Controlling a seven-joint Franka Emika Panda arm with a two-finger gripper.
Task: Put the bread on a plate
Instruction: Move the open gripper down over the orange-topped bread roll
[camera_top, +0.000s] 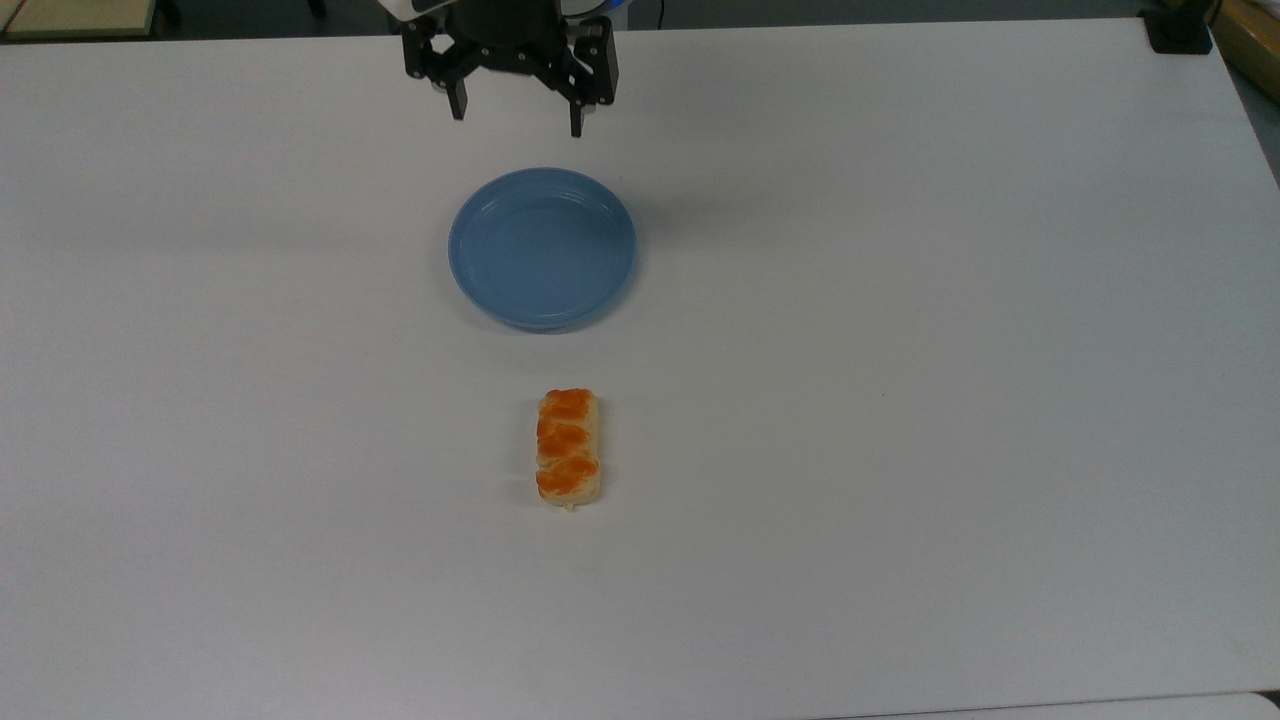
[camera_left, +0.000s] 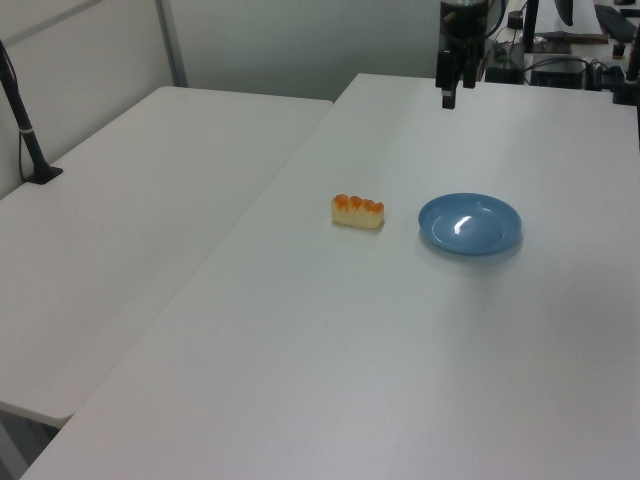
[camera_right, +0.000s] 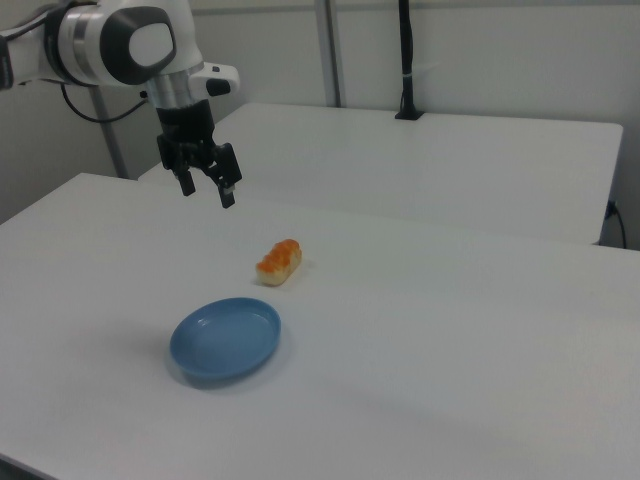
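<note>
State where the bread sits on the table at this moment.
In the top view the bread lies flat on the white table, straight below the blue plate with bare table between them, far from the open gripper.

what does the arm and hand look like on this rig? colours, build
The arm is glossy white with rounded link housings and a dark grey cap on the joint, plus a dark cable trailing behind it. The hand is all black: a boxy body with angular linkages ending in two slim black fingers. No markings can be made out.
</note>
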